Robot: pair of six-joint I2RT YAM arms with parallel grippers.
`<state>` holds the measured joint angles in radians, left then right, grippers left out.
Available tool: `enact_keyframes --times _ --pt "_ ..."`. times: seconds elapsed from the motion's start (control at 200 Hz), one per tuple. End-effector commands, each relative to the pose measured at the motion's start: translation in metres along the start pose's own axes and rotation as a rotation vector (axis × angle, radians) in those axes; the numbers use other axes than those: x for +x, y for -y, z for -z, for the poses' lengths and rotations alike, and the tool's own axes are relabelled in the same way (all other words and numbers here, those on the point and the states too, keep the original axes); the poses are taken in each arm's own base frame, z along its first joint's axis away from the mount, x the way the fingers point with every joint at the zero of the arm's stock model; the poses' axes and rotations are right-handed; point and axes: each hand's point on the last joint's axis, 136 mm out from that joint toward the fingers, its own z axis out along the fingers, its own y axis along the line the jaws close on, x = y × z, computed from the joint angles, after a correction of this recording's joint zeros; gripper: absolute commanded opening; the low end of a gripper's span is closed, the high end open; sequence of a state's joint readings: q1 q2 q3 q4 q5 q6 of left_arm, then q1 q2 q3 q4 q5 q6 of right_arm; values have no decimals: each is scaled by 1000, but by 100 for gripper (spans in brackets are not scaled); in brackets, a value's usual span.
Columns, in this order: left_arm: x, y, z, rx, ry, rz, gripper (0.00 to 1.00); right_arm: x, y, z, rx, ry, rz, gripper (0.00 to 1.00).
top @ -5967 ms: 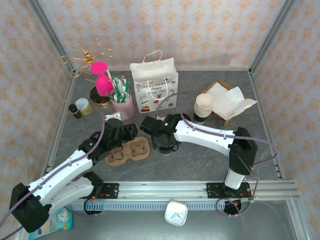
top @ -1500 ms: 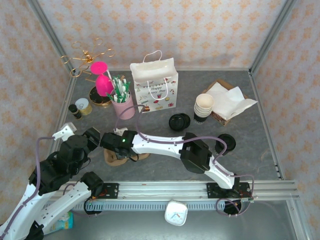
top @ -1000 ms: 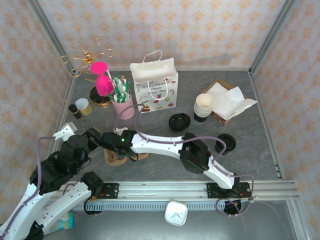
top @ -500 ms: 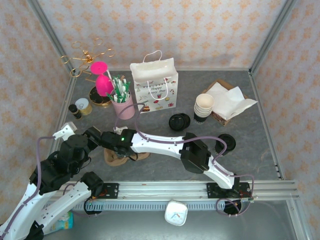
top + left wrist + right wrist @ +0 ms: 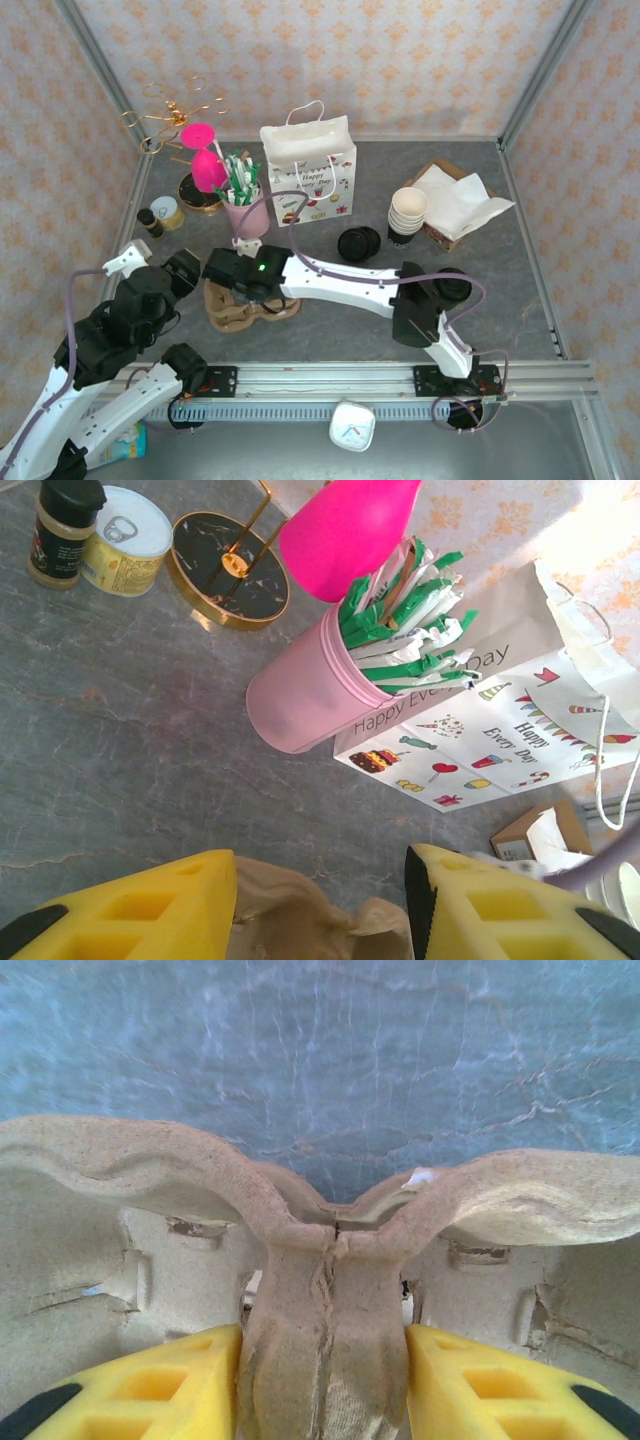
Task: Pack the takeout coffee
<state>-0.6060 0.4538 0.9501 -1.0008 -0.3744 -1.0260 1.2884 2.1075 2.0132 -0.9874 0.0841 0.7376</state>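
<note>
Judged as the groundwork step: readying the brown moulded-pulp cup carrier [image 5: 240,312], not yet loading it. Clamps the carrier's raised central ridge with the right gripper [image 5: 325,1385], yellow fingers [image 5: 150,1390] pressed against both flanks. Holds the left gripper [image 5: 320,910], half spread and empty, high above the table, up and to the left of the carrier. Puts the takeout coffee, probably the small dark paper cup under a round black plastic lid [image 5: 452,288], well to the right of the carrier, partly behind the right arm, untouched. Calls next for settling the carrier flat, letting go of the ridge, then reaching right of the carrier for the cup, with a gentle grip on its thin wall against crushing or tipping.

From the right wrist: gives the ridge, the grip and the wells on either side up close. From above: hides that grip under the wrist, yet gives the cup's spot. From the left wrist: adds a pink tumbler [image 5: 310,695] of green-and-white wrapped sticks and a white printed paper gift bag [image 5: 500,730] beyond the carrier.
</note>
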Motion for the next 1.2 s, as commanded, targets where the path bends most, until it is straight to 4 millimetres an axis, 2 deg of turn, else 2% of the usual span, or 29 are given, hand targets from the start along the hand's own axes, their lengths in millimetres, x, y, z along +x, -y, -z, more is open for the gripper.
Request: enact_keyframes --times 0.0,0.16,0.35,0.515,0.626,0.766,0.866,1.061,1.196 --pt "-7 9 6 26 7 -4 50 -14 14 23 8 54 -42 44" --pt "-4 21 5 57 -31 -21 49 -20 29 48 6 80 -69 44" --pt "13 49 -2 143 -129 -56 50 -22 68 75 14 100 -126 43" --pt "42 72 -14 229 -253 -97 48 -22 110 94 -3 125 -204 43" --pt "71 82 -24 284 -363 -92 47 -22 139 109 -4 145 -247 43" --pt "112 82 -40 292 -472 -101 46 -21 174 120 12 155 -296 43" --pt "142 85 -49 290 -527 -147 46 -25 189 129 5 174 -324 43" --pt "199 67 -77 213 -618 -214 46 -30 202 133 4 190 -330 43" --pt "218 46 -97 135 -621 -239 46 -32 204 132 7 197 -327 43"
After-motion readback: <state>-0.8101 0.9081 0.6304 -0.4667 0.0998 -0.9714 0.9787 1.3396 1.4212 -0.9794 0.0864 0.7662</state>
